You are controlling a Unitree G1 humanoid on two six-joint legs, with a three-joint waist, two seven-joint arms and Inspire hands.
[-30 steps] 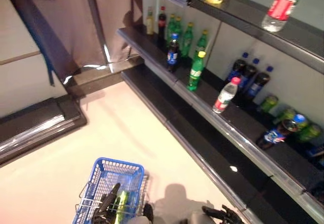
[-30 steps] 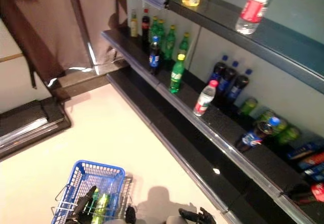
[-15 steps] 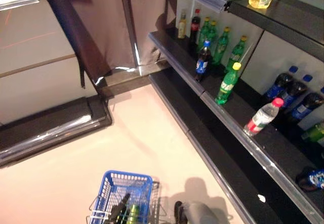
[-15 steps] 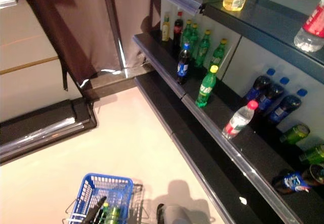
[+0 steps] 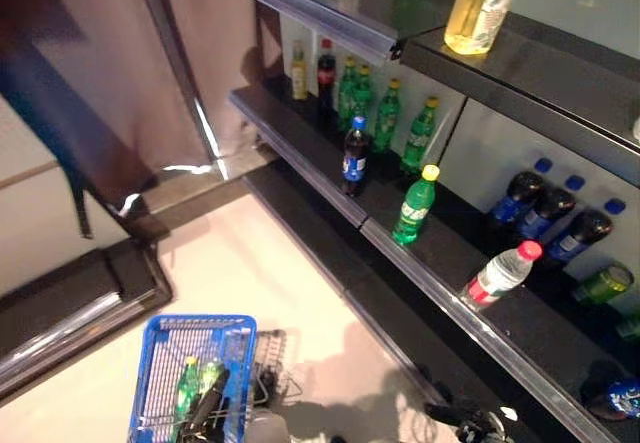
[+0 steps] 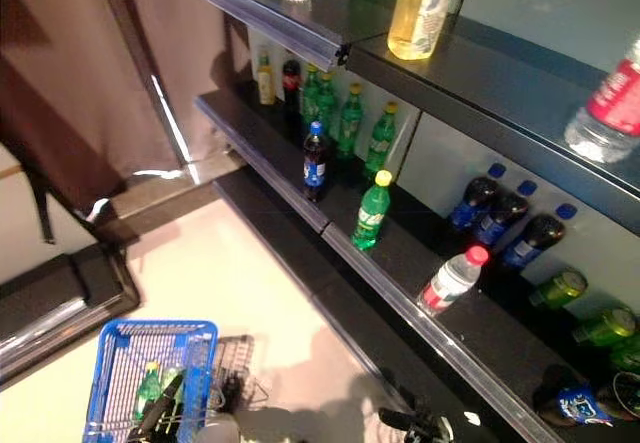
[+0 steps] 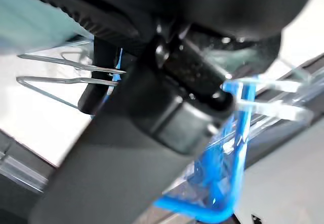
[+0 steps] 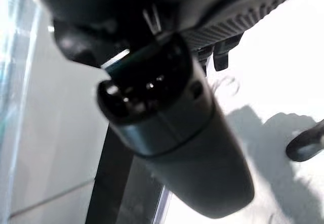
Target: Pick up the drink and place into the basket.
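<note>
Lower now, left hand grips the blue basket.

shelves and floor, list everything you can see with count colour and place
basket: one, blue, on the pale floor at lower left
bottles in basket: two, green, lying inside
front bottles on middle shelf: four; two dark colas with blue labels, green with yellow cap, clear with red cap
back row: green, dark and yellow bottles, count unclear
blue-capped dark bottles: three, against the back panel
yellow bottle: one, top shelf
left hand: dark, over the basket, fingers unclear
right hand: dark, bottom edge near the shelf base, fingers unclear
</note>
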